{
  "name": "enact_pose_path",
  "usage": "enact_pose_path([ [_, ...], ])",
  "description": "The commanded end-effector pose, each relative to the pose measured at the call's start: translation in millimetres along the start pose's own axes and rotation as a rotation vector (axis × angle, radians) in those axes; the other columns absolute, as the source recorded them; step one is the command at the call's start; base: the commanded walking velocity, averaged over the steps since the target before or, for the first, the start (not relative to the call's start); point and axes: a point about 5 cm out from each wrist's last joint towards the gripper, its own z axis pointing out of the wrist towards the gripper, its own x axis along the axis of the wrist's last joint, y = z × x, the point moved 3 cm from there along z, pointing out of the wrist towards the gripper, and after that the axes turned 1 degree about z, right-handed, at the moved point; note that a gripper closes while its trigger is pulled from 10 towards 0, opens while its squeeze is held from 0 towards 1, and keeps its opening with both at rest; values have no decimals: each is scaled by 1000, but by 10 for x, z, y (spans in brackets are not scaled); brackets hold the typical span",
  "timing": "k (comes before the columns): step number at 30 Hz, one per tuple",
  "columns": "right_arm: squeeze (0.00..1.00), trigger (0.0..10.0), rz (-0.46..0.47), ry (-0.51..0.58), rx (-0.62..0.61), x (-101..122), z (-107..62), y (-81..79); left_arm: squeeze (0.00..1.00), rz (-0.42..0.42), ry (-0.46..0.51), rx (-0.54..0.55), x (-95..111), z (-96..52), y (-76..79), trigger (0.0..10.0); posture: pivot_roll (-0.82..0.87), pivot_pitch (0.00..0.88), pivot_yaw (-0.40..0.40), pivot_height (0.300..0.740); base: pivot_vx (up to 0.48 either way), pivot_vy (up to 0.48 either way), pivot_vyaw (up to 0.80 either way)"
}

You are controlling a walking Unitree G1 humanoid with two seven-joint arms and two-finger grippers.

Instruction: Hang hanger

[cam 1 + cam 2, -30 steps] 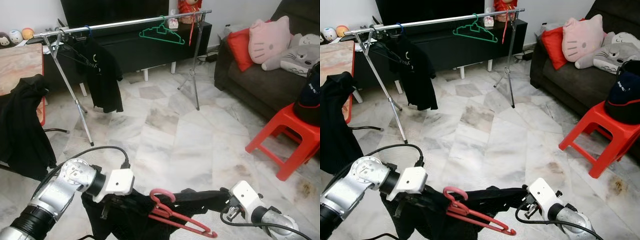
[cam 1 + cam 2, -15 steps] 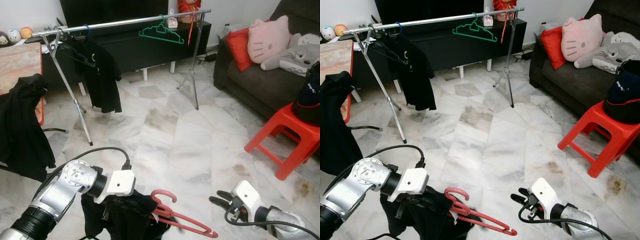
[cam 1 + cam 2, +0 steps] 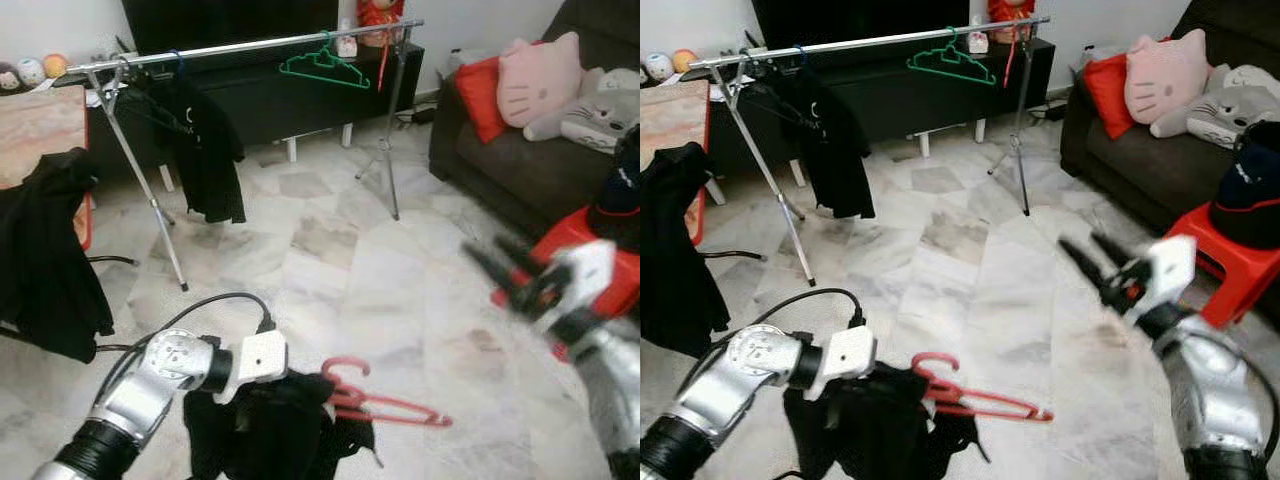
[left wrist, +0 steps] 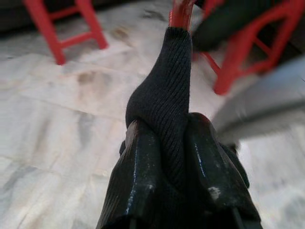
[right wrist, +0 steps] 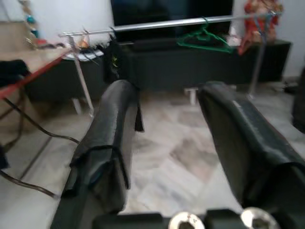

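While your left gripper (image 4: 164, 157) pinches the black knit garment (image 3: 270, 430) on the red plastic hanger (image 3: 385, 402) low over the marble floor (image 3: 380, 290) | your right gripper (image 3: 510, 275) is raised, fingers spread | silver clothes rail (image 3: 250, 45) stands well apart

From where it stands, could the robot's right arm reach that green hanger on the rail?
Probably not yet. The right gripper is raised and open, but bare floor lies between it and the green hanger on the rail.
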Motion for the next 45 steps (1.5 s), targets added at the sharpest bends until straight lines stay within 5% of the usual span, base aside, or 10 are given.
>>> enact_pose_path([
  [1,1000,10000,16,-31,18,-67,7,-66,0,7,21,53,37,-10,-62,10000,-114,0,-26,740,0,0,0],
  [6,1000,10000,15,-6,58,0,100,-193,0,-58,78,189,72,103,-179,10000,-114,0,-26,740,0,0,0],
  [7,722,10000,41,-2,72,9,159,-273,0,-80,110,295,95,191,-263,10000,-115,0,-28,740,0,0,0],
  [8,0,10000,68,-16,107,-56,203,-397,0,-116,125,403,94,285,-354,10000,-112,0,-31,740,0,0,0],
  [17,0,10000,158,-30,177,-244,302,-839,0,-307,250,696,225,551,-543,10000,-108,0,-35,740,0,0,0],
  [21,0,10000,239,42,157,-144,409,-998,0,-527,321,948,197,538,-734,10000,-116,0,-31,740,0,0,0],
  [30,0,10000,300,188,124,106,535,-1040,0,-616,490,995,343,521,-791,10000,-117,0,-21,740,0,0,0],
  [36,0,10000,304,185,98,98,504,-1028,0,-512,526,1001,407,471,-772,10000,-120,0,-21,740,0,0,0],
  [39,0,10000,231,129,113,34,455,-1004,0,-238,367,852,365,544,-648,10000,-127,0,-17,740,0,0,0],
  [45,0,10000,44,-10,136,-117,314,-841,0,-150,216,650,125,515,-502,10000,-121,0,-22,740,0,0,0],
])
